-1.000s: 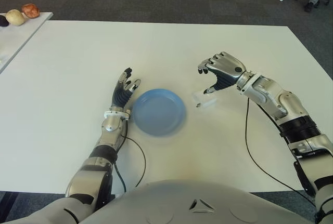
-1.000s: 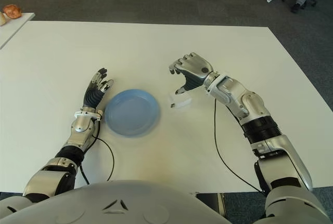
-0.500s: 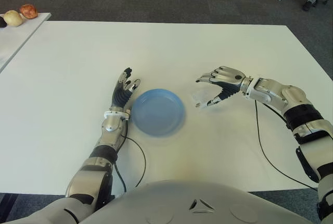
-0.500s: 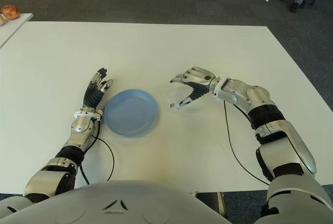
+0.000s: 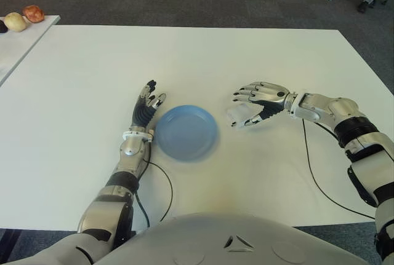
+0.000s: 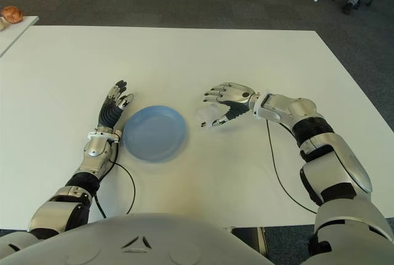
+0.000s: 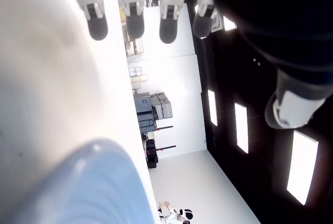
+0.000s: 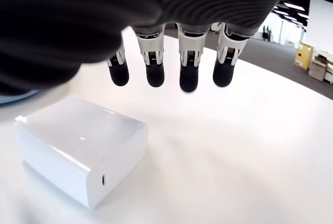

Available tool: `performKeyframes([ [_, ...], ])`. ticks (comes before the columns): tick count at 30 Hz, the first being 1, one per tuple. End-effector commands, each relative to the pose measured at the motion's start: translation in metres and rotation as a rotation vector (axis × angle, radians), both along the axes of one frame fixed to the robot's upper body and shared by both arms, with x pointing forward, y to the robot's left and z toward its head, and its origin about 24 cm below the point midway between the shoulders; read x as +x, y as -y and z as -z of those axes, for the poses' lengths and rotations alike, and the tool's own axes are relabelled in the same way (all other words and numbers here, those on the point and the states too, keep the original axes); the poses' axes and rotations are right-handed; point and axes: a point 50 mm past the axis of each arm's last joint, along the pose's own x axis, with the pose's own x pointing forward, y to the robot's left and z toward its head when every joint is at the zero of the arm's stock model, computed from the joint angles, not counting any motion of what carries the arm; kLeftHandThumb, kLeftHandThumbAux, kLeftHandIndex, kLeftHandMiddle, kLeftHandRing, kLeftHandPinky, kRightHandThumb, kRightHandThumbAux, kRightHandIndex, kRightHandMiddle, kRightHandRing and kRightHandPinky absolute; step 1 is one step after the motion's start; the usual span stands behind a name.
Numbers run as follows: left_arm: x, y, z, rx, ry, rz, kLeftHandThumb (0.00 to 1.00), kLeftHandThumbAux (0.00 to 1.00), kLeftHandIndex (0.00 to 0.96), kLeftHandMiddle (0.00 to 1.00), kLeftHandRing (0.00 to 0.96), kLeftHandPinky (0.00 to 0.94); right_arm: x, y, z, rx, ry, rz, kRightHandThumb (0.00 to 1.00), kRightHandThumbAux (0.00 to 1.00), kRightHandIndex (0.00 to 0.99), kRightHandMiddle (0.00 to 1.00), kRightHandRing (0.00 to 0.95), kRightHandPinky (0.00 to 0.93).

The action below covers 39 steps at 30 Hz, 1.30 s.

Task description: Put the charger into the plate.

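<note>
While its fingers (image 8: 154,70) hang spread and hold nothing, the right hand (image 5: 257,98) hovers over the small white rectangular charger block (image 8: 80,147), which lies on the white table (image 5: 246,56) just right of the round blue plate (image 5: 186,133). Left hand (image 5: 146,106), fingers extended and empty, shows just left of that plate.

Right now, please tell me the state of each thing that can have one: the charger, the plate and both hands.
charger: lying on the table, not grasped, outside the plate.
plate: upright, holds nothing.
right hand: open, fingers over the charger.
left hand: open, idle, beside the plate on its left.
</note>
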Motion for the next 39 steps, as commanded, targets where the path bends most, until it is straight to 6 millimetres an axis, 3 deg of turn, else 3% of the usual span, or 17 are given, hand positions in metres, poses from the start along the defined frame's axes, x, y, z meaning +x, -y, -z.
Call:
performKeyframes([
  [1,-0.037,-0.004,0.039,-0.013,-0.221,-0.027,0.000,0.467,0.069,0.094,0.070,0.059,0.000,-0.003,0.007,-0.023,-0.014,-0.015,0.371,0.111,0.000,0.000,0.000,0.000],
  [39,-0.038,-0.004,0.036,0.005,-0.179,0.001,0.000,0.462,0.071,0.104,0.080,0.073,-0.001,0.000,0.027,-0.083,-0.018,-0.031,0.407,0.106,0.000,0.000,0.000,0.000],
])
